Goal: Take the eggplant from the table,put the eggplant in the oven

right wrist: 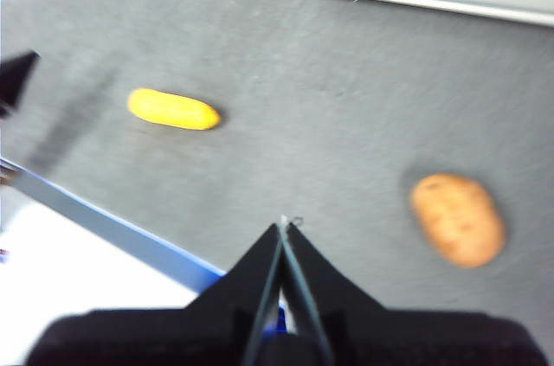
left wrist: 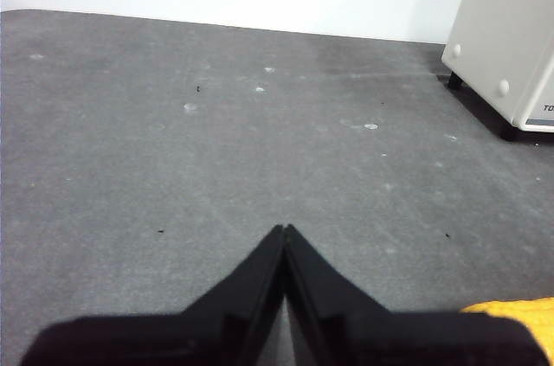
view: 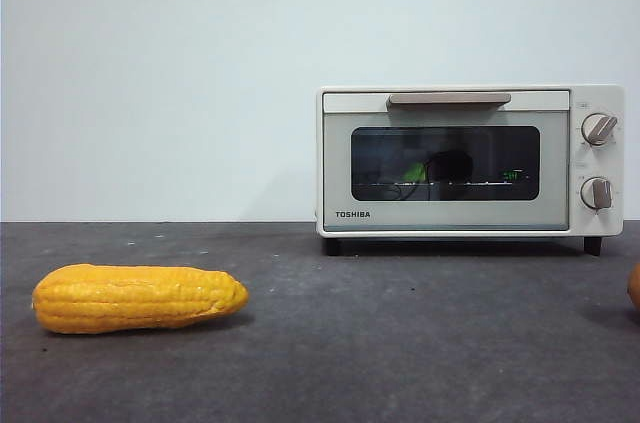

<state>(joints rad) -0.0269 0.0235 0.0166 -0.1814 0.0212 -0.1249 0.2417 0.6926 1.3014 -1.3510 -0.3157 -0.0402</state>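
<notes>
Since nothing purple lies on the table (view: 400, 343) in any view, the eggplant looks to be already inside the oven (view: 470, 160): through the dark glass at right of centre in the front view there is a dark rounded lump with a bright green bit beside it (view: 415, 172), probably the stem cap, though reflections make that uncertain. Door is closed, handle bar (view: 448, 99) across the top, two knobs at far right. Judged as a toy, the eggplant should be light, stiff and smooth-skinned, so a bit slippery; best hold would be across the middle of the long body, not the tapered cap end. Corn cob (view: 135, 297) lies on its side at lower left of the front view, well apart from the oven. Front view alone shows the oven interior; it shows no arm at all. Right wrist view alone shows the whole potato (right wrist: 457, 218) at right of frame, only an orange sliver at the front view's right edge, plus the corn at upper left and the table's blue front edge. Left wrist view shows the oven's side at upper right and a corn tip at lower right. Left gripper (left wrist: 285, 232) has jaws pressed together, holding nothing; right gripper (right wrist: 283, 229) the same, closed and empty, above bare table.
</notes>
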